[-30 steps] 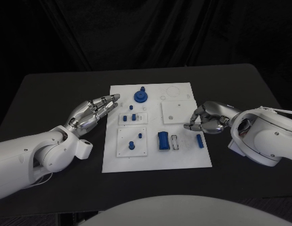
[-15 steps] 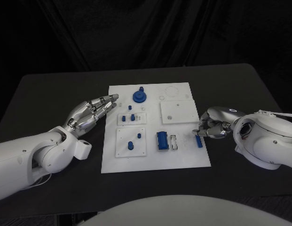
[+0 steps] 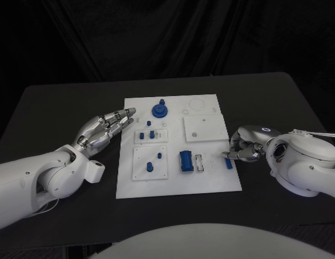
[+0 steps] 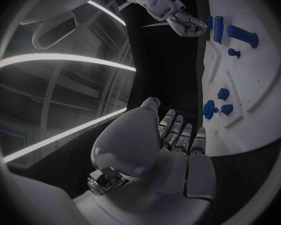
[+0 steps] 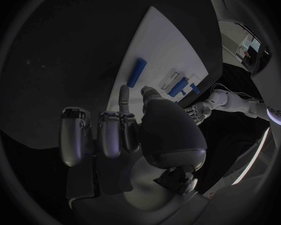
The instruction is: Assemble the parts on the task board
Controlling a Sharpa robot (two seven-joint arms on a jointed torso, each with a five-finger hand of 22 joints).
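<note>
Board (image 3: 178, 178), white, lies mid-table (image 3: 58, 102), long side running away from the robot. On it, far end: round blue part (image 3: 160, 111) with a peg on top, beside faint circular outlines. Below that, a small raised plate (image 3: 152, 136) carrying small blue pegs; to its right a square plate (image 3: 200, 128), bare. Near end: a second raised plate (image 3: 151, 162) with two small blue pegs; right of it a thick blue cylinder (image 3: 186, 161) lying lengthwise, then a pale slot (image 3: 200, 162), then a slim blue bar (image 3: 230, 162) close to the board's right edge. Left hand (image 3: 105, 131): hovers off the board's left edge, palm down, fingers straight and held close together, tips reaching the edge near the round part; holds nothing. Left wrist view confirms fingers (image 4: 178, 135) extended side by side just beside the board (image 4: 259, 100). Right hand (image 3: 244, 147): at the right edge, just beside the bar, fingers curled inward. Right wrist view shows the bar (image 5: 137, 72) lying free on the board (image 5: 172, 45), ahead of one raised fingertip, other fingers (image 5: 109, 135) bent; whether any fingertip touches the bar cannot be told from these angles.
</note>
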